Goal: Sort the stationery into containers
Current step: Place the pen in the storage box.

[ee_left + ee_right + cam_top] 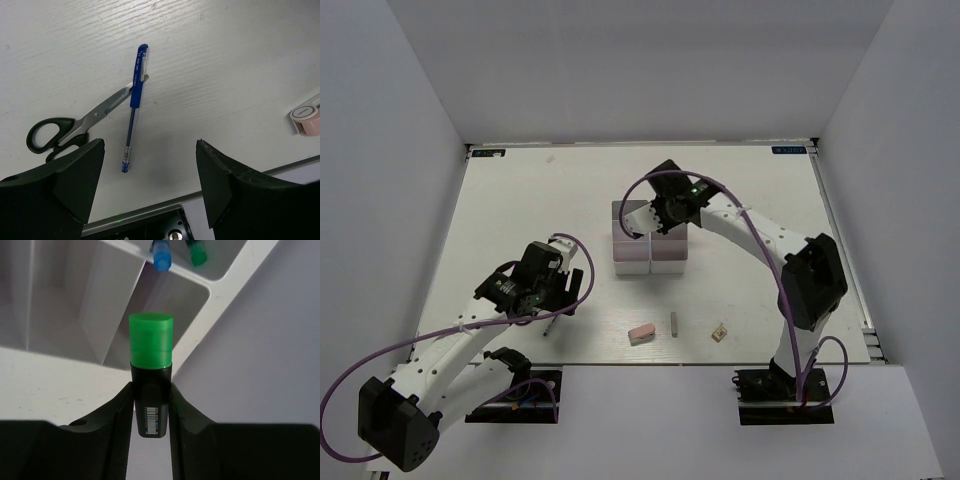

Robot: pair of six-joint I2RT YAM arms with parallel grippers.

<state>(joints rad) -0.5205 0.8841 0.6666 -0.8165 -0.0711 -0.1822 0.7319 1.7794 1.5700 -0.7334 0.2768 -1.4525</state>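
My right gripper (151,412) is shut on a green highlighter (151,340), black body between the fingers, green cap pointing at the white compartment tray (220,285). In the top view this gripper (655,217) hangs over the tray (667,262). A blue pen end (161,257) and a green tip (198,255) lie in one far compartment. My left gripper (150,180) is open and empty above the table, just short of a blue pen (134,107) lying across black-handled scissors (65,131). The pink correction tape, grey stick (674,321) and tan square (719,332) lie near the front edge.
The correction tape also shows at the right edge of the left wrist view (307,119). The table's front edge (150,207) runs just beneath the left gripper. White walls enclose the table on three sides. No purple highlighter shows.
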